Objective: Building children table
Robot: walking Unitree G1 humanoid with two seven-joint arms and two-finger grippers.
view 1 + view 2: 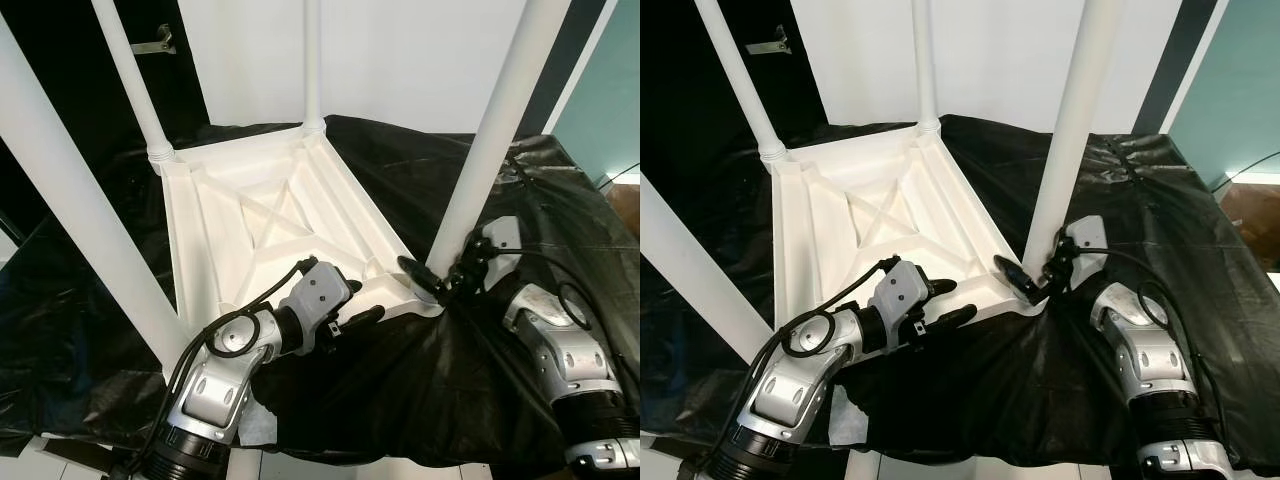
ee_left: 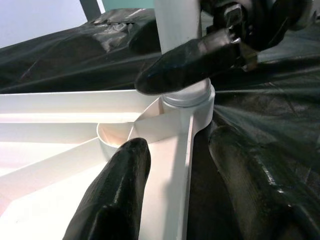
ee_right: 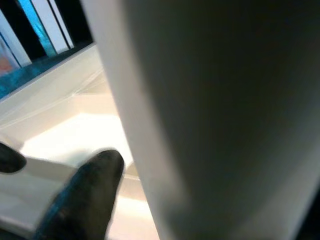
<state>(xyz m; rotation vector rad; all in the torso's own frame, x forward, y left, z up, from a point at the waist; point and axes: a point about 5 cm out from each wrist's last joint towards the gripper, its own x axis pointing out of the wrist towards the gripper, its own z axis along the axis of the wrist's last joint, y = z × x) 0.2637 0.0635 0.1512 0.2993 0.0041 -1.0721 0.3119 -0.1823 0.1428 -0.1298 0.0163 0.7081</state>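
The white children's table (image 1: 250, 215) lies upside down on a black sheet, its legs pointing up. My right gripper (image 1: 435, 275) is open around the base of the near right leg (image 1: 490, 150), where it meets the corner socket. One of its fingers (image 2: 190, 65) presses against that leg, and the leg (image 3: 210, 110) looms close beside a finger (image 3: 85, 200). My left gripper (image 1: 358, 303) is open astride the table's near rim, a short way left of that corner. One finger (image 2: 112, 195) is inside the rim and the other (image 2: 250, 180) is outside on the sheet.
The black plastic sheet (image 1: 560, 200) covers the work surface and hangs over its front edge. Three more white legs stand up: near left (image 1: 80, 220), far left (image 1: 135, 80) and far middle (image 1: 312, 60). A white wall is behind.
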